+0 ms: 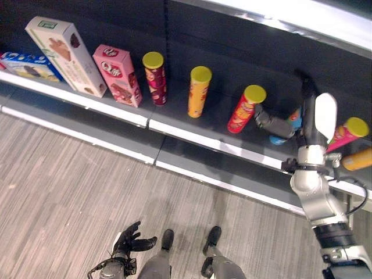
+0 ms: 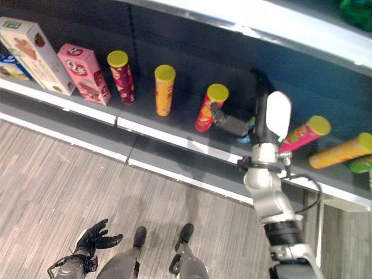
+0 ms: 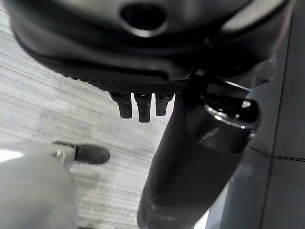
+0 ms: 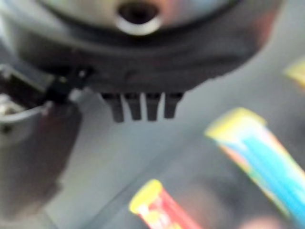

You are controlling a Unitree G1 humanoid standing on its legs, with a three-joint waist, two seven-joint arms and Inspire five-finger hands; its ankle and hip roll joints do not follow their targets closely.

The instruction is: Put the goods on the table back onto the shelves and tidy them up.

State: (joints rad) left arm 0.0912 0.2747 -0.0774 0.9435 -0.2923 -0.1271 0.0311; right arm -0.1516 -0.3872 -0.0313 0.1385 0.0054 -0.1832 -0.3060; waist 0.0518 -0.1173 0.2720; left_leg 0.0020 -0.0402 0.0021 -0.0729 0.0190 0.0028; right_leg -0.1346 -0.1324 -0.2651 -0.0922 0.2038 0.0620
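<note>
The blue can (image 4: 259,148) is on the shelf (image 1: 174,125), just beside my right hand (image 1: 311,119) on its outer side and standing upright. From my head I see only slivers of it, because the hand is in front. My fingers (image 4: 141,106) are straight and slightly spread, with the thumb stuck out sideways, so I am holding nothing and the can is not between thumb and fingers.

I judge the step to be moving my empty hand away from the shelf, leaving this can standing. For that I should keep my fingers open and clear of the can, so it doesn't tip when I draw back.

Off my thumb's tip a red can (image 1: 245,109) stands upright, close enough that a careless sweep could knock it flat. On the other side of my hand a pink can (image 1: 347,132) stands upright, with an orange can (image 1: 357,158) standing further along the shelf. The gap is tight, so I should move my hand away with care.

Further out past the thumb, two cans (image 1: 199,91) stand straight and set the line to match. My left hand (image 1: 129,238) hangs low, relaxed and holding nothing.
</note>
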